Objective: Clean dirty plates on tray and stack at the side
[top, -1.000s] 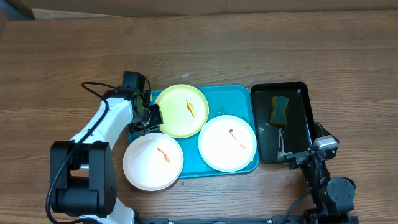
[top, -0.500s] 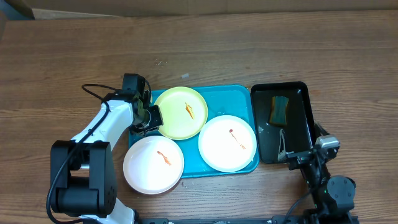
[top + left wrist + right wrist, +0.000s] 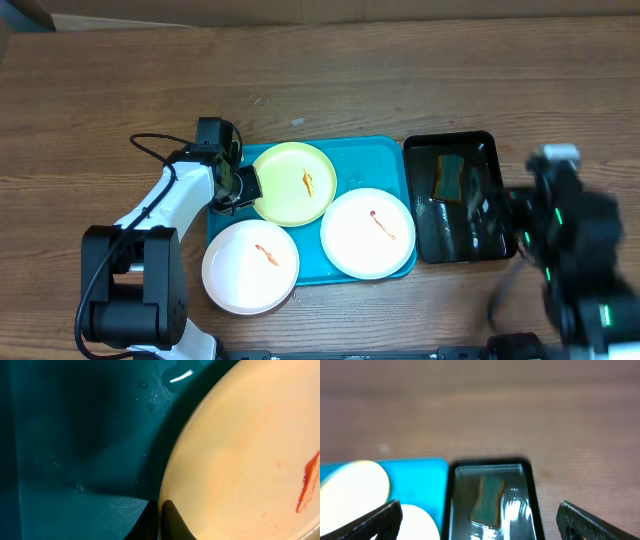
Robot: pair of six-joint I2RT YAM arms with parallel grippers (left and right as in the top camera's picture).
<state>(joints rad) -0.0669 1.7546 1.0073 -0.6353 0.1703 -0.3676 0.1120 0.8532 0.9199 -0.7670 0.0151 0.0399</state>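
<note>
On the wooden worktop (image 3: pixel 400 80) the turquoise tray (image 3: pixel 370 150) carries the yellow-green plate (image 3: pixel 290 185) at its back left, a white plate (image 3: pixel 367 232) at its right and a second white plate (image 3: pixel 250 265) overhanging its front-left edge. The left gripper (image 3: pixel 245 187) is clenched on the yellow-green plate's rim, and the right gripper (image 3: pixel 477 516) hangs spread wide above the sponge (image 3: pixel 487 497) in the black tray (image 3: pixel 480 145). It would be best to hold that plate level and steady while the sponge is fetched for its red smear (image 3: pixel 307 180).

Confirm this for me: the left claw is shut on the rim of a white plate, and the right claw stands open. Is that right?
Not quite. The left claw is shut on the rim of the yellow-green plate, not a white one, as the overhead and left wrist views show. The right claw does stand open.
</note>
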